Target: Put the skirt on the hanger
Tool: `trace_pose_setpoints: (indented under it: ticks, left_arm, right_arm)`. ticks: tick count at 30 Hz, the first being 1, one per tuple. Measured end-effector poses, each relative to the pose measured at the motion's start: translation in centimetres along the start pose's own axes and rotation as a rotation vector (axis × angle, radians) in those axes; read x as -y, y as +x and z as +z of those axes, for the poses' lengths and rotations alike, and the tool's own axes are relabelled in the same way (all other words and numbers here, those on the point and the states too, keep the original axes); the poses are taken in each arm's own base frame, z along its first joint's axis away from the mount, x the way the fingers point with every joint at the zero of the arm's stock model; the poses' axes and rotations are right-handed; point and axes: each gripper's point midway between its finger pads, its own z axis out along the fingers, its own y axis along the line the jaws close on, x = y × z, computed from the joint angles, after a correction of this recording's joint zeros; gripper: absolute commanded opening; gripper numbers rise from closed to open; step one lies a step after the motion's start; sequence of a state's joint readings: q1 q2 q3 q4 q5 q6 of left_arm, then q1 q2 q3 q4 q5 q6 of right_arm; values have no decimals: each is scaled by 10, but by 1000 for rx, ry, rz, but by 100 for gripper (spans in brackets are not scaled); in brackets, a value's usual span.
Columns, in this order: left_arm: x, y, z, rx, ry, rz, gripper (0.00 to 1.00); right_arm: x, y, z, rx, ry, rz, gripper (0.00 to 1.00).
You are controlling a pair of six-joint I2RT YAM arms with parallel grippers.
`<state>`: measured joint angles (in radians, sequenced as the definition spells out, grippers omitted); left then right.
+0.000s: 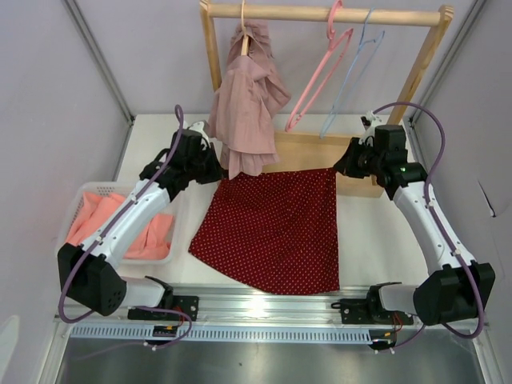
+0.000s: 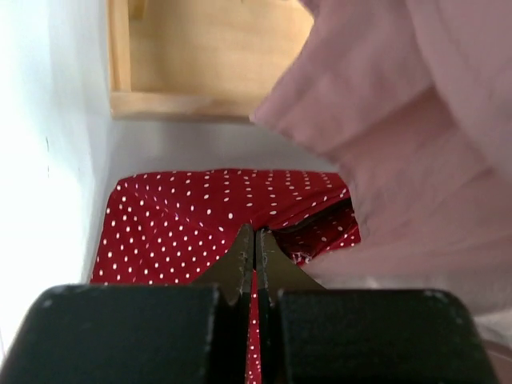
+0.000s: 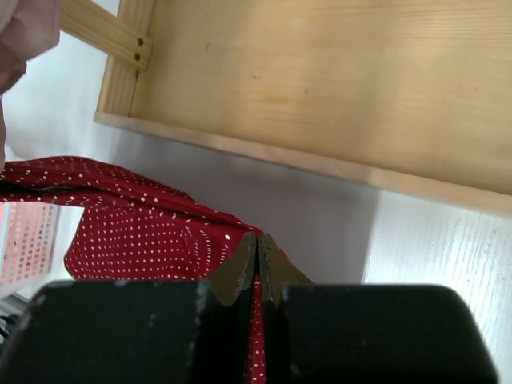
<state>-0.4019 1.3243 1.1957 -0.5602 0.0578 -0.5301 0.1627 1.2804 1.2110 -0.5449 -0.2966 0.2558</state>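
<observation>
One skirt (image 1: 276, 228), white table (image 1: 376, 240), lilac walls (image 1: 152, 48)

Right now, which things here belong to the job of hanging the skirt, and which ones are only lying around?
Job: red dotted skirt; left gripper and right gripper, shut on its far corners; empty pink hanger; empty blue hanger.
Lying about: pink garment already hung; white basket of salmon clothes.

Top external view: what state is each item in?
Red white-dotted skirt: top edge stretched between both tools, rest on white table.
Left tool: shut on skirt.
Right tool: shut on skirt.
Dusty-pink garment: hanging from wooden rail.
Pink plastic hanger: empty, on rail.
Pale blue hanger: empty, on rail.
White mesh basket: holds coral cloth.
</observation>
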Motion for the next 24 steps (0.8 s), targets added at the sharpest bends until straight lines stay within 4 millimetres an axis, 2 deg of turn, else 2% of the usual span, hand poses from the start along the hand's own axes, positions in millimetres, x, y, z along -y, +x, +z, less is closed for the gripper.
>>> trace_pose_setpoints:
  ticks: [4, 9, 17, 20, 24]
  left_arm:
    - [-4, -12, 0, 28, 16, -22, 0]
    - [-12, -22, -1, 43, 25, -51, 0]
    - [-13, -25, 2, 41, 50, -60, 0]
    - [-15, -14, 5, 20, 66, -63, 0]
    - [-30, 30, 1, -54, 62, -76, 0]
  right_arm:
    - [6, -5, 4, 4, 13, 24, 0]
    - [21, -38, 19, 36, 29, 95, 0]
    - [21, -31, 31, 12, 45, 132, 0]
    - [22, -12, 25, -3, 68, 149, 0]
    - [13, 38, -1, -35, 82, 184, 0]
